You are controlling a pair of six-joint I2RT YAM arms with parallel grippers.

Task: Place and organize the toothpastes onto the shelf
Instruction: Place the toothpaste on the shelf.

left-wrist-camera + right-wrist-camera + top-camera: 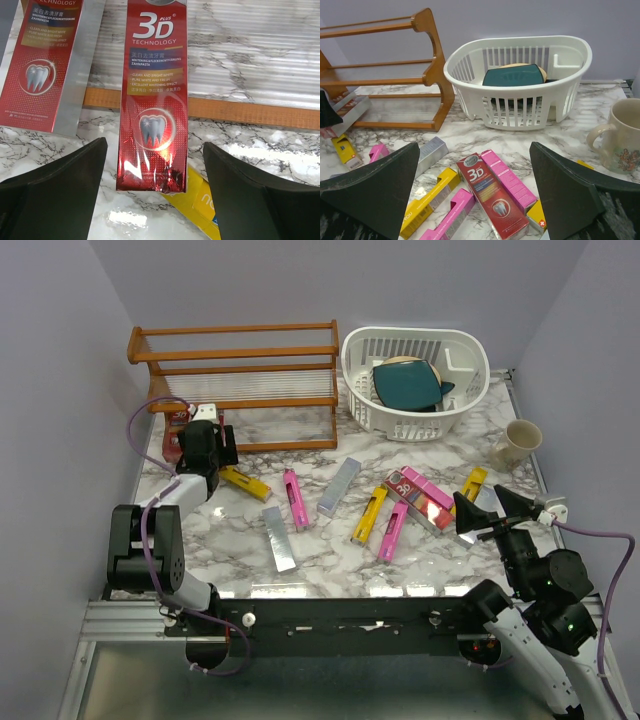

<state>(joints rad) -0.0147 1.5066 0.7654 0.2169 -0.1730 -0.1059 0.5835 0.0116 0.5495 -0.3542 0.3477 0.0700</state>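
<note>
**Top ext. view.** Shelf (pixel 235 368) sits upper left on marble desk (pixel 300 452). White basket (pixel 415 365) is just right of it, mug (pixel 515 445) at right edge. Left pincer (pixel 200 435) is at shelf's left end, by lower tier. Red cartons (pixel 176 430) peek out just left of it, mostly hidden. Other toothpastes lie loose across centre of desk. Yellow carton (pixel 245 482) is nearest left pincer. Further right: 2 pink, 3 silver, 2 more yellow, plus red/pink pair (pixel 420 495) centre right. Right pincer (pixel 490 510) is lower right, near the pair.

**Left wrist view.** Centre red carton (pixel 155 100) runs up mid-frame, "3D" label up. It crosses shelf's front rail (pixel 250 112): far part over clear slats (pixel 250 45), near end over desk. Fingers (pixel 60 190) stand off both its sides w/ marble showing in each gap. So left pincer is spread, grasping nothing. Second red carton (pixel 42 60), silver side showing, is upper left and also crosses the rail. Yellow carton (pixel 200 202) pokes out from under near end of centre red carton, bottom centre.

**Right wrist view.** Right pincer (pixel 475 145) has jaws wide apart at lower corners, grasping nothing. Only desk and loose cartons show between them. 3D-label red box (pixel 492 197) is lower centre, w/ pink box (pixel 507 180) touching its right side. Yellow box (pixel 432 197) and another pink lie to its left, silver box (pixel 432 152) above those. Shelf (pixel 430 60) is upper left. Basket (pixel 520 100) is upper centre w/ teal item (pixel 515 77) inside. Mug (pixel 620 137) is at right edge.
</note>
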